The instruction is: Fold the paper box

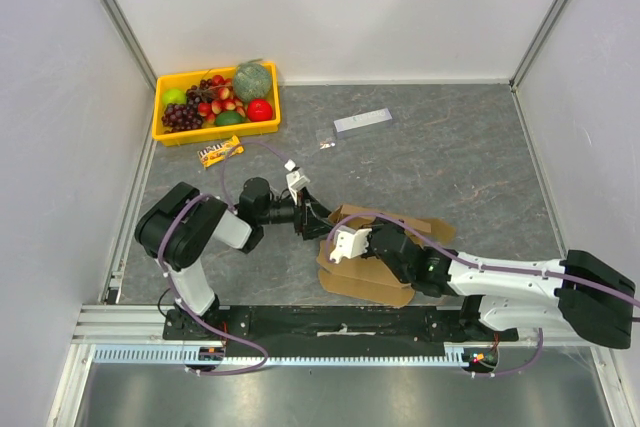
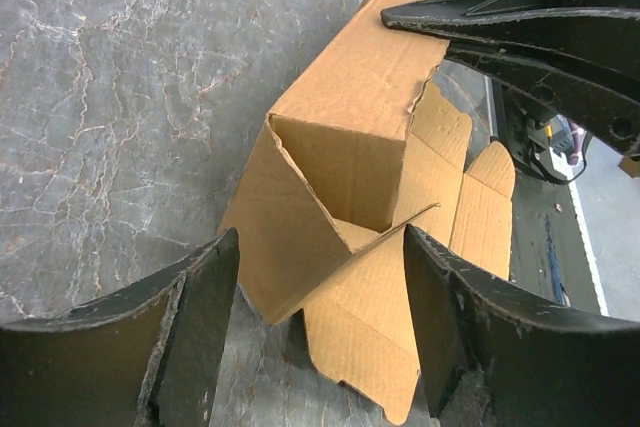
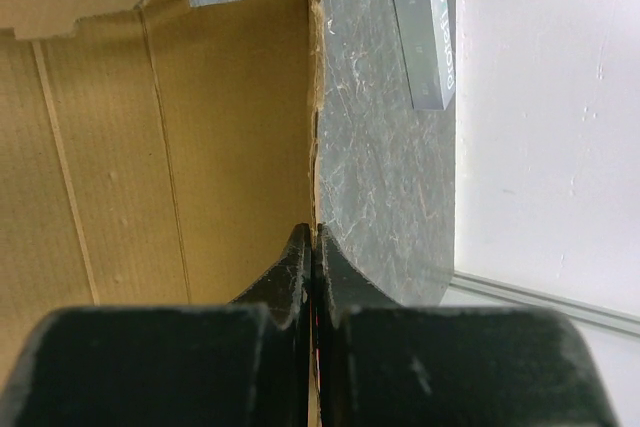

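Note:
The paper box (image 1: 375, 282) is brown cardboard, half raised, lying near the table's front edge between the two arms. In the left wrist view its upright wall (image 2: 350, 137) and loose flaps face me, and one pointed flap reaches into the gap of my left gripper (image 2: 320, 247). That gripper is open and touches nothing. My right gripper (image 3: 314, 232) is shut on the thin top edge of a box wall (image 3: 200, 127). Its dark fingers (image 2: 500, 27) also show at the upper right of the left wrist view, pinching that wall. From above, the two grippers meet at the box's left end.
A yellow tray (image 1: 170, 132) of fruit stands at the back left, with a candy bar (image 1: 220, 152) in front of it. A grey-white strip (image 1: 362, 120) and a small packet (image 1: 325, 139) lie mid-table. White walls enclose the table on three sides.

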Controlling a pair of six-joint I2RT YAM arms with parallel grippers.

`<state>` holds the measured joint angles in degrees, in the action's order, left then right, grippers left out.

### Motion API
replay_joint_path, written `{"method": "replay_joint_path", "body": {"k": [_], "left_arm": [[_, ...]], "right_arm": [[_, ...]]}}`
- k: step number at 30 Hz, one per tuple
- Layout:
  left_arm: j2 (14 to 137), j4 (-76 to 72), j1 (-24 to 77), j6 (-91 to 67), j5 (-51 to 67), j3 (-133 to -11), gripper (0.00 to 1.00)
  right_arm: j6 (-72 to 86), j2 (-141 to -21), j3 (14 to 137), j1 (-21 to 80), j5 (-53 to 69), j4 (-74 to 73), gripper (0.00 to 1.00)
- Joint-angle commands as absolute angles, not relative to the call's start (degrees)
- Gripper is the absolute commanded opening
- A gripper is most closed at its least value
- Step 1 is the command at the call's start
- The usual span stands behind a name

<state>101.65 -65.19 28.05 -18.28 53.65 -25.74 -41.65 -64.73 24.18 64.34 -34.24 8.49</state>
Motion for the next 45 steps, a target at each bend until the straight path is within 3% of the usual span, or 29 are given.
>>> {"method": "replay_joint_path", "body": {"k": [1, 15, 30, 45], "left_arm": [[102.5, -67.9, 30.2, -14.1, 50.1, -25.0, 0.73], [102.0, -74.4, 32.3, -14.9, 48.0, -19.7, 0.73], [102.6, -70.2, 35.8, -11.7, 41.3, -21.3, 0.74], [100.2, -70.2, 39.9, -11.0, 24.4, -18.7, 0.74]], "right_arm": [[-37.3, -65.6, 26.0, 65.6, -35.9, 6.0, 0.00], [-38.1, -70.0, 25.3, 69.5, -43.1, 7.0, 0.00], [-39.2, -73.4, 23.1, 77.3, -51.8, 13.9, 0.01], [-35.1, -72.6, 21.6, 82.1, -55.6, 13.7, 0.17]]}}
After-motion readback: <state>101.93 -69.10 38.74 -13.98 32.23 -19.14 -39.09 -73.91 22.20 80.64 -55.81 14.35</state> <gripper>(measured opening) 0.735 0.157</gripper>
